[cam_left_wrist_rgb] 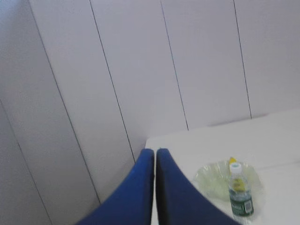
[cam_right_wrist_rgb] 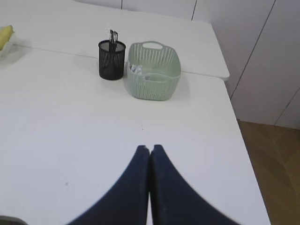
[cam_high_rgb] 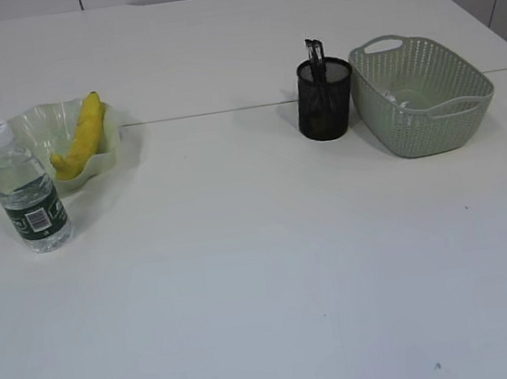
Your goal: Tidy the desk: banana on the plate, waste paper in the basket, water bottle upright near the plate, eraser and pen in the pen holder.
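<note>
Task looks done: banana (cam_high_rgb: 85, 132) on plate (cam_high_rgb: 39, 124), water bottle (cam_high_rgb: 27, 187) upright just beside it, pen (cam_high_rgb: 315, 55) in pen holder (cam_high_rgb: 324, 98), paper in basket (cam_high_rgb: 423, 92). Eraser can't be made out. Left gripper (cam_left_wrist_rgb: 155, 152) & right gripper (cam_right_wrist_rgb: 150, 149): fingers pressed together, empty, away from everything.

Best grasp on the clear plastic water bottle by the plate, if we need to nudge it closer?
Grip the clear plastic water bottle around its body just above the dark label, coming in level from the open front or right side. It stands upright with a narrow white cap, and the pale green wavy plate holding the yellow banana crowds its back.
</note>
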Controlling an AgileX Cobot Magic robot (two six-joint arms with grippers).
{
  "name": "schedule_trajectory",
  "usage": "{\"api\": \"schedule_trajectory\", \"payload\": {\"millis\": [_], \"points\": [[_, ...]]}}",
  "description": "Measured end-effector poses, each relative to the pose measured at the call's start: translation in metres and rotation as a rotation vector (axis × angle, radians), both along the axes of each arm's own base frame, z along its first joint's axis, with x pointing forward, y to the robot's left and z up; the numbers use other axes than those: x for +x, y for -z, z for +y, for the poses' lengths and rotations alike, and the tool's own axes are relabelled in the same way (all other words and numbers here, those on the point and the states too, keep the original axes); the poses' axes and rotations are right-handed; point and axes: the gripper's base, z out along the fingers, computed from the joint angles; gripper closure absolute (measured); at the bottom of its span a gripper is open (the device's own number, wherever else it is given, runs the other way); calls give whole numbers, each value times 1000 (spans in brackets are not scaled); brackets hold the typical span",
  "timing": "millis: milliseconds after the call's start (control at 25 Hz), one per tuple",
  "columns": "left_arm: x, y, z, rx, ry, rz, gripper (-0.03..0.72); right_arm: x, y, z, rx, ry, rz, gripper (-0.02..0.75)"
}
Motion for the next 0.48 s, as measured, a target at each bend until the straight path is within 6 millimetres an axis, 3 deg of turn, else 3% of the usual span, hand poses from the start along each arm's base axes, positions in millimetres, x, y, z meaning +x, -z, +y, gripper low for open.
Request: {"api": "schedule_trajectory", "payload": {"millis": [200, 320, 480], "points": [[54, 27, -13, -24, 65, 210, 713, 26, 34, -1, 3, 2, 147, 749], [74, 42, -19, -29, 99, 295, 713, 44, 57, 1, 24, -16, 207, 748], [98, 58, -26, -33, 133, 355, 713, 55, 72, 3, 46, -30, 236, 749]]}}
